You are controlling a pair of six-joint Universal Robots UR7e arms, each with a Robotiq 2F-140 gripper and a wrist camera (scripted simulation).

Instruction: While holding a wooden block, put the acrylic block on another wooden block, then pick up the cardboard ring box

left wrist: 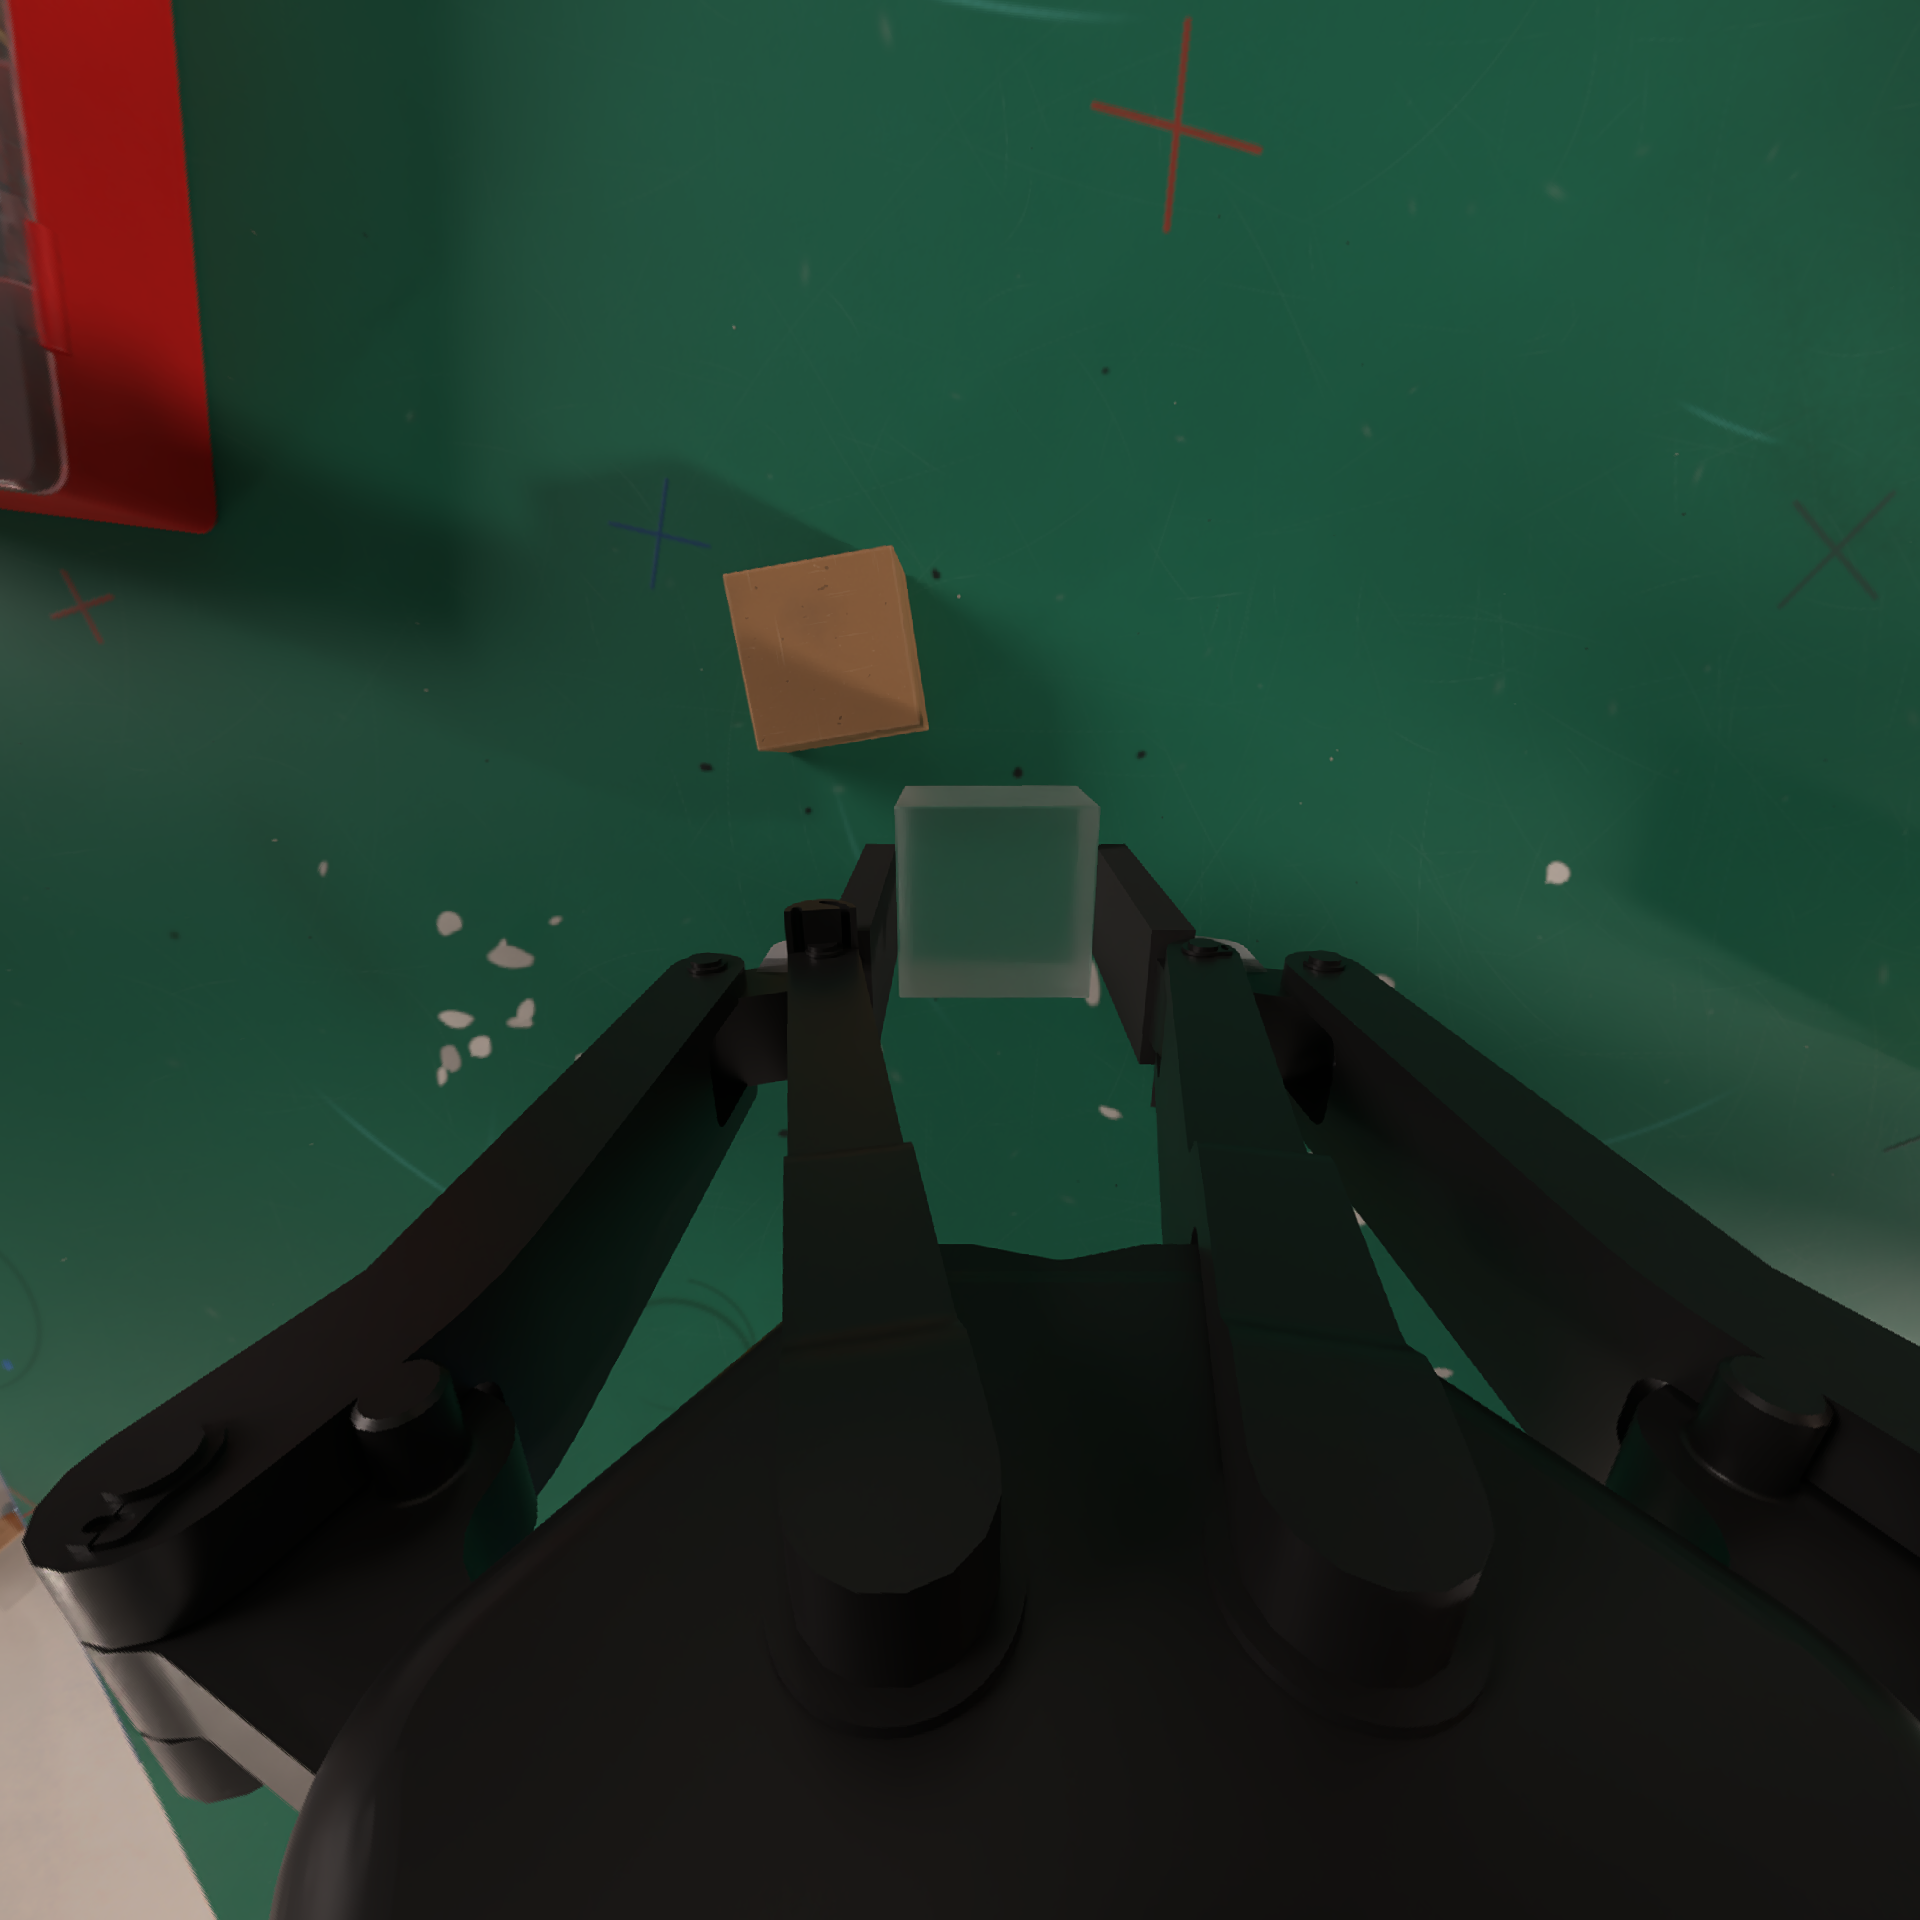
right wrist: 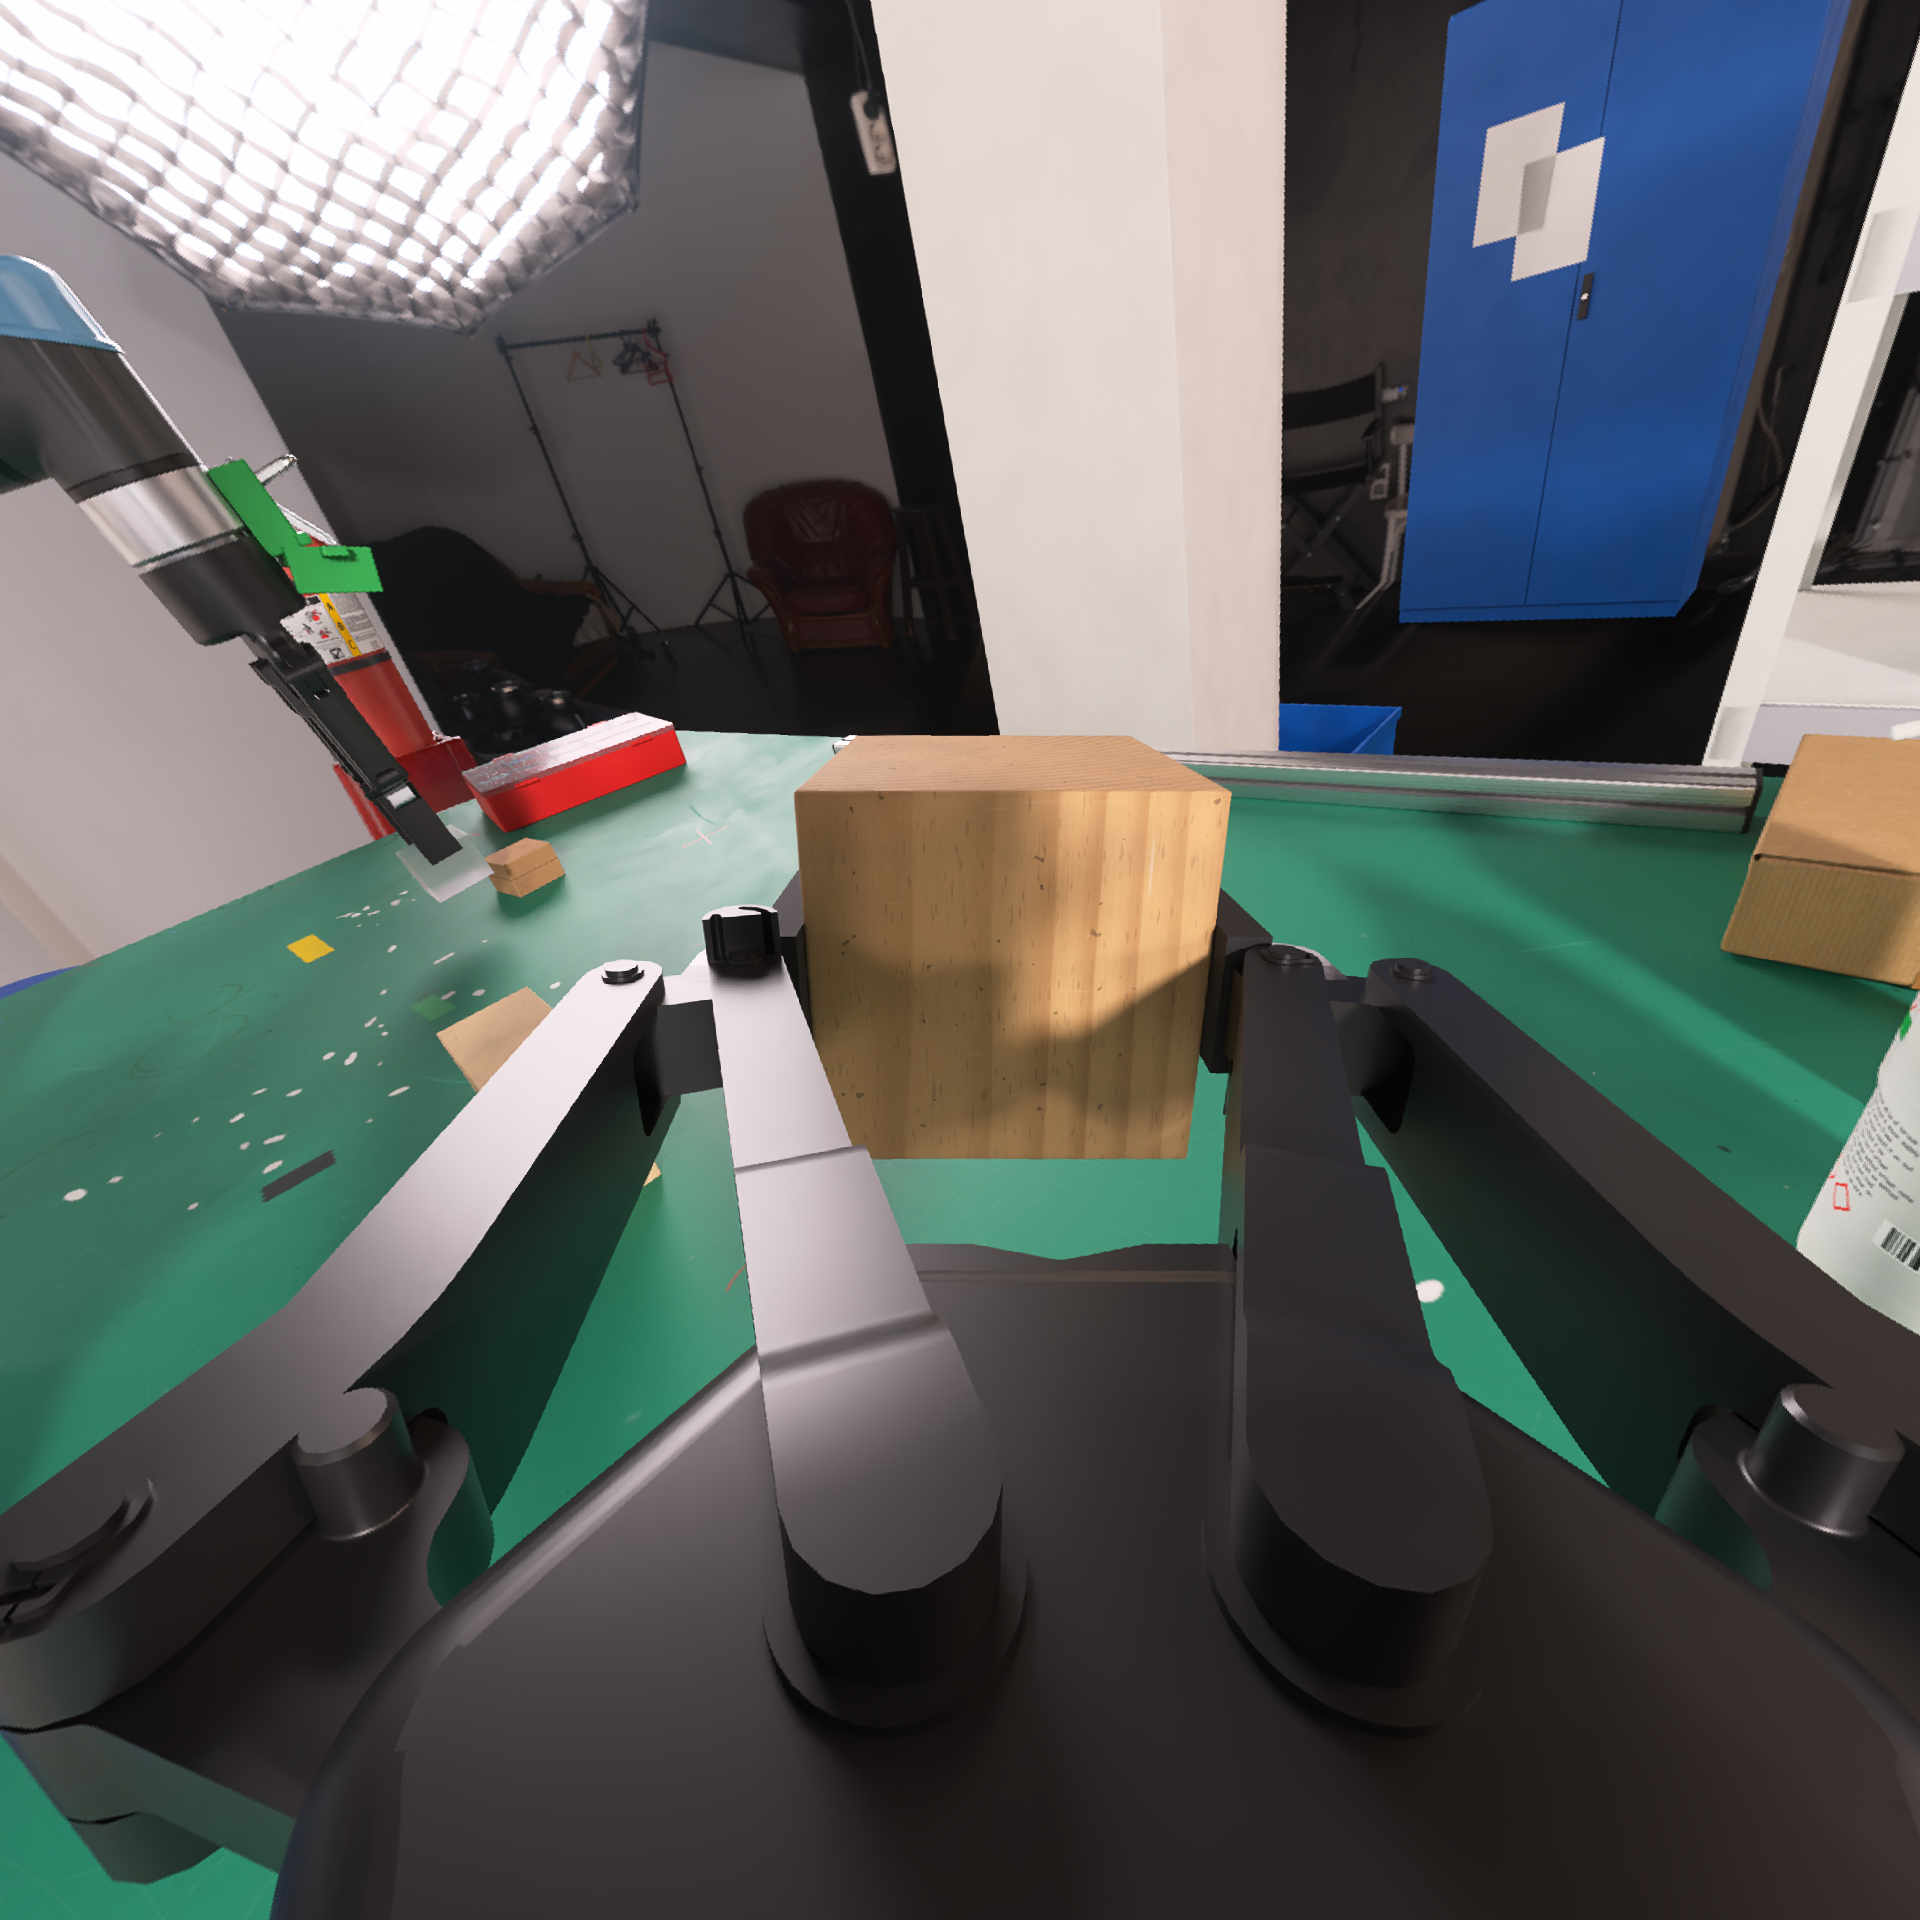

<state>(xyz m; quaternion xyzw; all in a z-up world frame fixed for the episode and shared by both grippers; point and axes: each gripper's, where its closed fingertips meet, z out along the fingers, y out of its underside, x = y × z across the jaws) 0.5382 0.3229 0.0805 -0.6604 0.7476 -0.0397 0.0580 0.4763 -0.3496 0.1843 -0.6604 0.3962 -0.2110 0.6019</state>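
My left gripper (left wrist: pixel 995 914) is shut on the translucent acrylic block (left wrist: pixel 995 862), low over the green mat. A small brown cardboard ring box (left wrist: pixel 826 646) lies just beyond it, slightly left. My right gripper (right wrist: pixel 1006 997) is shut on a light wooden block (right wrist: pixel 1008 935), held above the mat. From the right wrist view I see the left gripper (right wrist: pixel 426 836) with the acrylic block (right wrist: pixel 449 875) beside the ring box (right wrist: pixel 525 865). Another tan wooden block (right wrist: pixel 490 1034) sits on the mat, partly hidden behind my right gripper's linkage.
A red case (left wrist: pixel 104 260) lies at the mat's far left; it also shows in the right wrist view (right wrist: pixel 571 769). A large cardboard box (right wrist: pixel 1839 862) and a white bottle (right wrist: pixel 1881 1164) stand at the right. A metal rail (right wrist: pixel 1455 784) runs along the far edge.
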